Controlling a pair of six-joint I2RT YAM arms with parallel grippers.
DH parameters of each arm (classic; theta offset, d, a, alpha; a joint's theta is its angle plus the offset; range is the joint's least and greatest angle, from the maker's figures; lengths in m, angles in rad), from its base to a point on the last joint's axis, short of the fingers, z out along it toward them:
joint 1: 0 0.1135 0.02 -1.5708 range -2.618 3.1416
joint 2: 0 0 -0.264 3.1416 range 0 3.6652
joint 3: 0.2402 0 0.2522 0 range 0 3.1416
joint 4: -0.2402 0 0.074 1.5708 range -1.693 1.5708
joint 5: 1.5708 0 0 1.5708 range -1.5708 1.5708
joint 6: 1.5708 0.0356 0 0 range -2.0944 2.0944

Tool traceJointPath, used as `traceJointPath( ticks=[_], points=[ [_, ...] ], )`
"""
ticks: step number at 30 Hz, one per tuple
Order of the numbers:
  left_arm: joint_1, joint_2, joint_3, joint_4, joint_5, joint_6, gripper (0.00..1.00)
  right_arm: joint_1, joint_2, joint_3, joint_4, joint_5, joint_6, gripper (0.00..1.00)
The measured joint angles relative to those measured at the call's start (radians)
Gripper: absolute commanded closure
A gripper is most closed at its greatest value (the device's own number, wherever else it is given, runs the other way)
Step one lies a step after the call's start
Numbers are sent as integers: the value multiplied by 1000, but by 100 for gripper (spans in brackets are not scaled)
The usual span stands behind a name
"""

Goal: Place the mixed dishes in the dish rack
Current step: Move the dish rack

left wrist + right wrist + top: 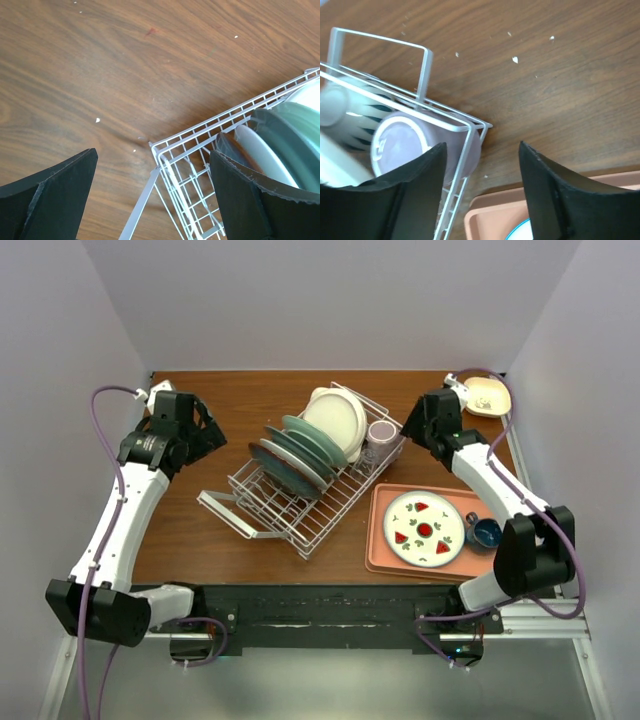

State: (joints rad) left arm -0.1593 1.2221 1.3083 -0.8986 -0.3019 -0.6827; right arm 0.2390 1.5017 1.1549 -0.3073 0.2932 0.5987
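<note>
The white wire dish rack (280, 510) sits mid-table, holding several upright plates: pale green ones (310, 450) and a cream one (337, 416). A purple cup (380, 432) lies at the rack's right end. In the right wrist view this cup (420, 145) rests inside the rack corner (470, 125). My right gripper (482, 170) hangs open over that corner with nothing held. A patterned plate (425, 528) lies on the salmon tray (380, 558). My left gripper (152, 185) is open above the bare table left of the rack, away from the green plates (290, 130).
A small dark blue cup (486, 533) stands on the tray's right side. A cream dish (488, 397) lies at the back right corner. A white cup with dark stripes (350, 112) lies in the rack beside the purple one. Bare wood shows left of the rack.
</note>
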Motion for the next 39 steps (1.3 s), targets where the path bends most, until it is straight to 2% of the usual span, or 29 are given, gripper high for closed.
traceJointPath(
  ticks=[4, 7, 12, 16, 23, 26, 33, 35, 39],
  points=[
    [0, 19, 14, 11, 5, 13, 0, 0, -36, 54, 1, -42, -28, 31],
    [0, 24, 23, 19, 8, 15, 0, -1, -16, 106, 53, -156, -72, 28],
    [0, 27, 33, 29, 19, 20, 0, -2, 170, 258, 153, -435, -146, 22],
    [0, 27, 33, 33, 24, 23, 0, -1, 295, 298, 205, -618, -171, 24],
    [0, 27, 33, 45, 29, 23, 0, -1, 415, 373, 238, -785, -185, 45],
    [0, 27, 33, 45, 29, 25, 0, 0, 416, 373, 262, -832, -182, 53],
    [0, 27, 33, 45, 28, 27, 0, 1, 413, 360, 317, -897, -173, 65],
    [0, 27, 33, 46, 28, 32, 0, 0, 403, 341, 346, -916, -169, 73],
    [0, 27, 33, 46, 28, 34, 0, 7, 381, 322, 366, -941, -159, 80]
  ],
)
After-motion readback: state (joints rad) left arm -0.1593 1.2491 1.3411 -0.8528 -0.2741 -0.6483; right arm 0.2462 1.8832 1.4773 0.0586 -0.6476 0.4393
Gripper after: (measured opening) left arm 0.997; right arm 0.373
